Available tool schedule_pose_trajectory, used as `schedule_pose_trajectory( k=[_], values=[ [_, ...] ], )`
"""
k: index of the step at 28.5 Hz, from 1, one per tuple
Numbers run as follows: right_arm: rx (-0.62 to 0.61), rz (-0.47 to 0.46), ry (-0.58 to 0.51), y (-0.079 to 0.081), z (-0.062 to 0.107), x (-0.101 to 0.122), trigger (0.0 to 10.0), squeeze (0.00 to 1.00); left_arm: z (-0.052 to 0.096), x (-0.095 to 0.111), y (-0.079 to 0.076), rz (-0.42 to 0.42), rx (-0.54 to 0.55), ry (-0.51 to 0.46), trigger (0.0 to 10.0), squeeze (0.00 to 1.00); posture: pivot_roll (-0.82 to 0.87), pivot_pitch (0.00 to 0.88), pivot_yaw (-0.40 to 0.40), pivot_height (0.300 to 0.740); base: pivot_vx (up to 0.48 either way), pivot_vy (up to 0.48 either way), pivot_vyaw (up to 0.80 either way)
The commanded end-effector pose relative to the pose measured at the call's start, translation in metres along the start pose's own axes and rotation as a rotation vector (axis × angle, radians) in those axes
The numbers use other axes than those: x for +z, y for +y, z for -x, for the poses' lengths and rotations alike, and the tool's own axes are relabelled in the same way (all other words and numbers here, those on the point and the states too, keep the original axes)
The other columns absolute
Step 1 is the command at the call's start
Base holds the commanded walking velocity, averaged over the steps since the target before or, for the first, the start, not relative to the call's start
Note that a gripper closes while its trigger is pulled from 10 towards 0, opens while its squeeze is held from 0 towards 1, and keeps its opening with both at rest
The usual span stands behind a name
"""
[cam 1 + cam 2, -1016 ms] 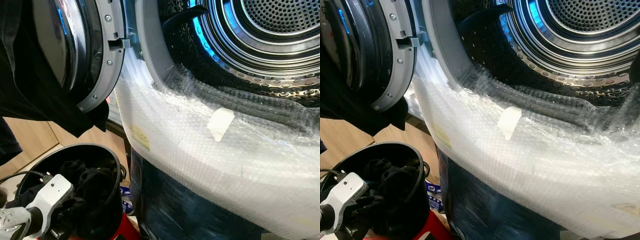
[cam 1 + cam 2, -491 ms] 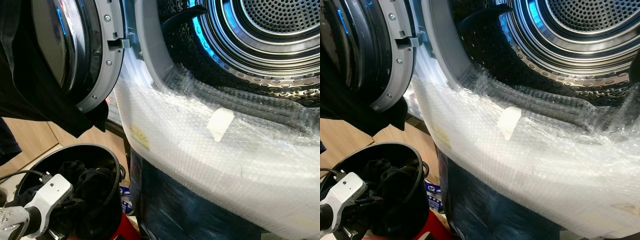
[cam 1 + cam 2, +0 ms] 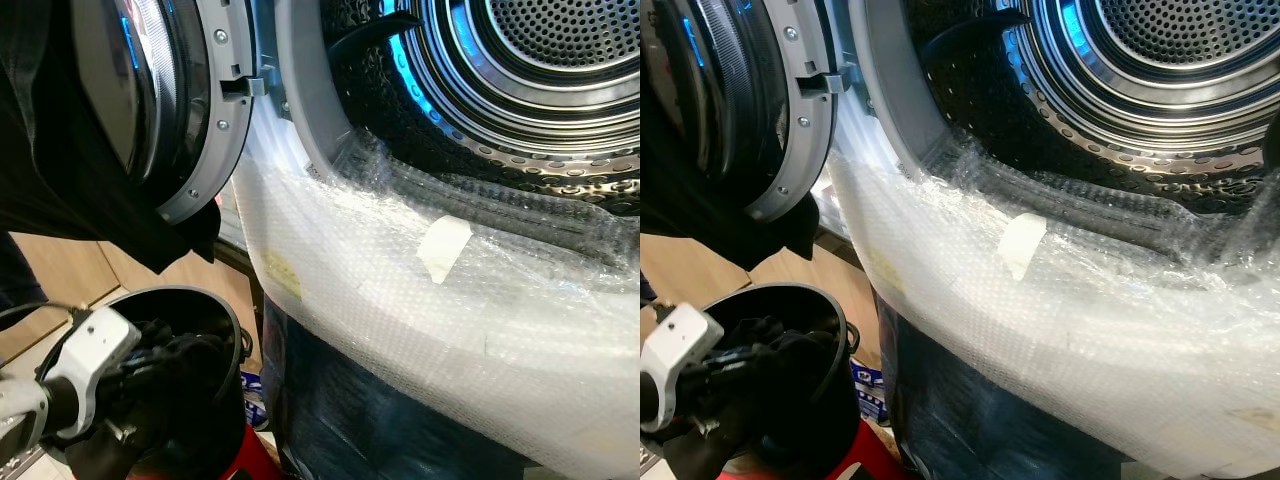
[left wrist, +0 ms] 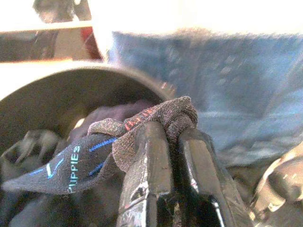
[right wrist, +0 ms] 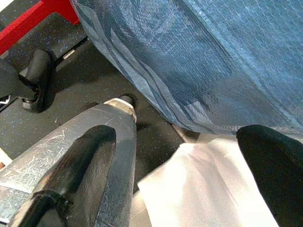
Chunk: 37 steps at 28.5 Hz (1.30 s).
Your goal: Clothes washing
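L gripper [image 4: 173, 127] is clamped tight on a dark grey sock [image 4: 142, 127] w/ blue lettering and a red-orange mark; fabric bunched betw. the two black fingers [image 4: 147, 165], rest of the sock draping off to one side. Gripper sits over the mouth of a black round bin [image 3: 215, 300] at lower left of the head views, w/ its white wrist housing [image 3: 95, 350] just above the rim. More dark clothes [image 3: 770, 370] piled inside the bin, right under the held sock. Bin stands on a red base [image 3: 245, 455], just beside the washer.

R gripper [image 5: 180, 156] hangs low by the floor, fingers spread wide w/ nothing betw. them; blue-wrapped washer front [image 5: 199, 56] near it, white sheet [image 5: 203, 189] under it.

Washer drum [image 3: 520, 90] open, steel and perforated, blue light on its inner left rim. Bubble wrap [image 3: 430, 300] covers the front below the opening, w/ a strip of pale tape [image 3: 443, 245] stuck on it. Door [image 3: 195, 110] swung open to the left, dark cloth [image 3: 60, 190] hanging over it. Wood floor [image 3: 70, 280] behind the bin.
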State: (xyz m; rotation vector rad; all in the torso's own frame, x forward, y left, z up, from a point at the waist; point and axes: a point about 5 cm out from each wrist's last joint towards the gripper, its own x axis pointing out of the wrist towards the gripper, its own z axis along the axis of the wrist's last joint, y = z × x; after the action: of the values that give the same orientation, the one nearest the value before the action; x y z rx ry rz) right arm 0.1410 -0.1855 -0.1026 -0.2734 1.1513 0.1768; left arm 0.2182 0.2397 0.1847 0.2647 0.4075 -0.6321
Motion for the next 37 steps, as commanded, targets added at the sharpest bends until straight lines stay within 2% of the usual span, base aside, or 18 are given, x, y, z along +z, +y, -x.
schedule_pose_trajectory(
  k=[1,3,7,10,13,14,16,18,25,27,28,30,32,33,35,37],
  values=[
    [0.003,-0.004,0.008,0.001,0.0,-0.001,10.0,0.0,0.005,0.022,-0.007,-0.04,-0.054,-0.135,0.0,0.0,0.15,0.051,-0.013,0.74,0.0,0.0,0.0],
    [0.002,-0.016,0.0,0.001,0.0,0.0,10.0,0.0,0.004,0.034,-0.017,-0.031,-0.145,-0.236,0.0,0.0,0.15,0.051,-0.015,0.74,0.0,0.0,0.0],
    [0.0,-0.017,0.002,0.001,0.0,-0.001,10.0,0.0,-0.007,0.042,-0.03,-0.016,-0.261,-0.277,0.0,0.0,0.14,0.047,-0.014,0.74,0.0,0.0,0.0],
    [-0.019,-0.021,-0.014,-0.002,0.0,0.001,10.0,0.0,-0.02,0.047,-0.046,0.0,-0.394,-0.299,0.0,0.0,0.14,0.042,-0.016,0.74,0.0,0.0,0.0],
    [-0.031,-0.033,-0.025,-0.004,0.0,0.003,10.0,0.0,-0.027,0.046,-0.051,0.008,-0.439,-0.298,0.0,0.0,0.13,0.04,-0.013,0.74,0.0,0.0,0.0],
    [-0.041,-0.046,-0.038,-0.007,0.0,0.006,10.0,0.0,-0.035,0.042,-0.054,-0.001,-0.466,-0.273,0.0,0.0,0.11,0.037,-0.011,0.74,0.0,0.0,0.0],
    [-0.044,-0.05,-0.042,-0.008,0.0,0.007,10.0,0.0,-0.037,0.041,-0.054,-0.002,-0.474,-0.266,0.0,0.0,0.1,0.035,-0.009,0.74,0.0,0.0,0.0],
    [-0.047,-0.057,-0.069,-0.014,0.001,0.01,10.0,0.0,-0.048,0.034,-0.057,0.01,-0.525,-0.242,0.0,0.0,0.09,0.035,-0.01,0.74,0.0,0.0,0.0],
    [-0.027,-0.046,-0.179,-0.029,0.004,0.021,10.0,0.0,-0.06,0.011,-0.054,0.035,-0.539,-0.149,0.0,0.0,0.07,0.036,-0.016,0.74,0.0,0.0,0.0],
    [0.024,0.014,-0.201,-0.035,0.007,0.022,10.0,0.0,-0.064,0.002,-0.054,0.043,-0.537,-0.126,0.0,0.0,0.06,0.039,-0.023,0.74,0.0,0.0,0.0],
    [0.024,0.014,-0.201,-0.035,0.007,0.022,10.0,0.0,-0.064,0.002,-0.054,0.043,-0.537,-0.126,0.0,0.0,0.06,0.039,-0.023,0.74,0.0,0.0,0.0],
    [0.174,0.077,-0.249,-0.038,0.012,0.023,10.0,0.0,-0.071,-0.004,-0.054,0.051,-0.537,-0.116,0.0,0.0,0.04,0.04,-0.023,0.74,0.0,0.0,0.0],
    [0.252,0.101,-0.28,-0.038,0.016,0.023,10.0,0.0,-0.074,-0.005,-0.055,0.052,-0.541,-0.115,0.0,0.0,0.04,0.039,-0.024,0.74,0.0,0.0,0.0],
    [0.321,0.141,-0.303,-0.039,0.02,0.02,10.0,0.0,-0.075,-0.006,-0.057,0.059,-0.545,-0.116,0.0,0.0,0.03,0.041,-0.025,0.74,0.0,0.0,0.0],
    [0.357,0.162,-0.314,-0.04,0.023,0.018,10.0,0.0,-0.077,-0.007,-0.057,0.059,-0.547,-0.114,0.0,0.0,0.03,0.042,-0.025,0.74,0.0,0.0,0.0],
    [0.469,0.205,-0.344,-0.04,0.031,0.015,10.0,0.0,-0.08,-0.009,-0.059,0.054,-0.557,-0.111,0.0,0.0,0.03,0.043,-0.024,0.74,0.0,0.0,0.0]
  ],
)
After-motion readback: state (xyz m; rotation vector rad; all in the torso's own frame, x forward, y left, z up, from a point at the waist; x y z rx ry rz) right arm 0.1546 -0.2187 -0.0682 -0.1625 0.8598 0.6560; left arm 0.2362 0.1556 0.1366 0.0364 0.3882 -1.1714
